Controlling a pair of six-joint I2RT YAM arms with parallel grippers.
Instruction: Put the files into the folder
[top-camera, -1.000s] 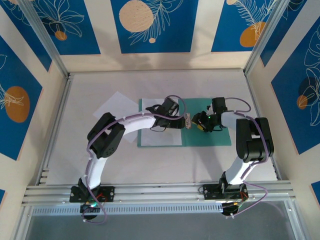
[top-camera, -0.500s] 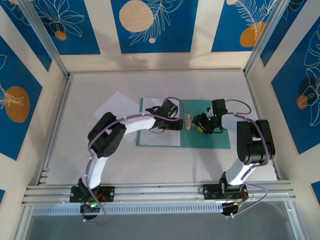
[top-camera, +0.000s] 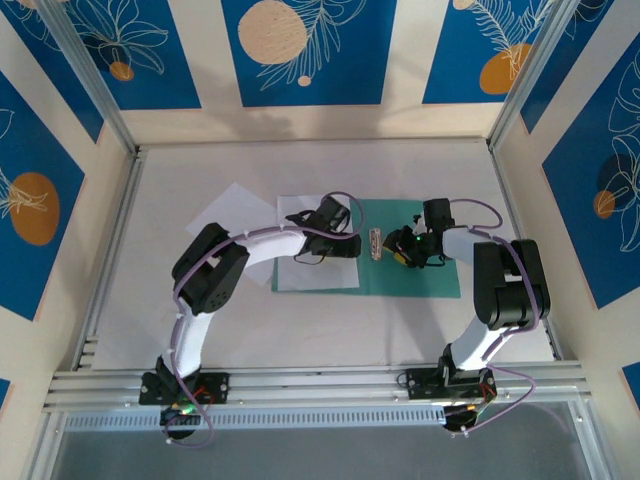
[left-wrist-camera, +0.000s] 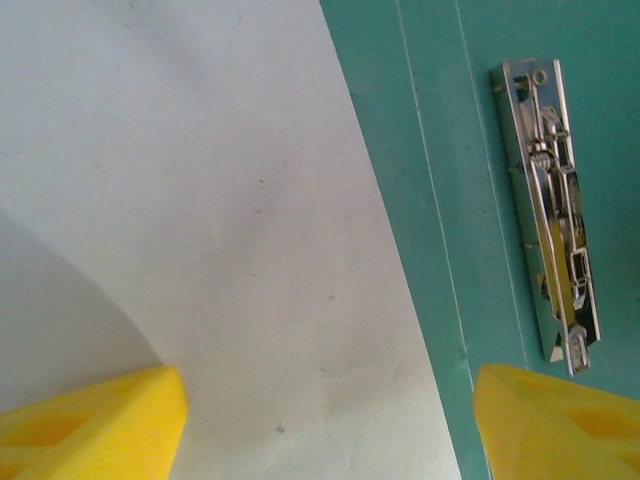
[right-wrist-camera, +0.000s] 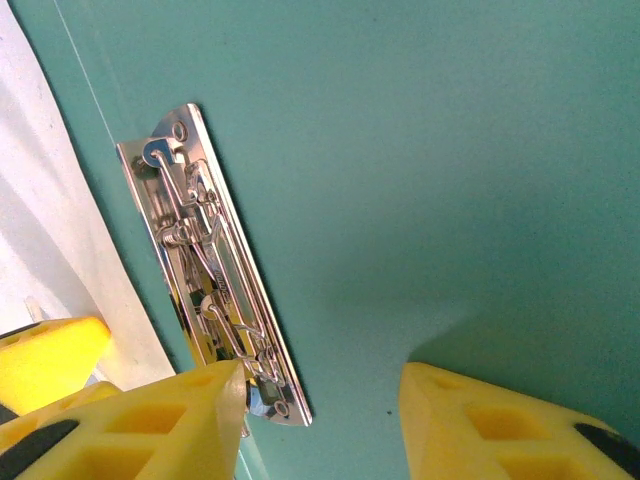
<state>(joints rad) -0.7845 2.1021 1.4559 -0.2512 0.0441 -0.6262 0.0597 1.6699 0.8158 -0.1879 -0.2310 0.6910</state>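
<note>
An open teal folder (top-camera: 425, 278) lies flat mid-table (top-camera: 450, 170), with its silver clip (top-camera: 375, 243) by the spine. One white sheet (top-camera: 305, 277) covers its left leaf, and a second sheet (top-camera: 225, 212) lies on the table beyond the folder's left edge. The left gripper (left-wrist-camera: 325, 425) is spread wide over the first sheet's edge, holding nothing. The right gripper (right-wrist-camera: 320, 420) is spread beside the clip, also empty.

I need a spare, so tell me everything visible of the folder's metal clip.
The clip is a long, narrow bar of shiny silver metal with wire springs along it and a small hole at each end. It lies flat on the right leaf of the open teal folder, just beside the fold, apart from the white sheet. The right pincer, open, hangs over one end; contact is unclear.
</note>
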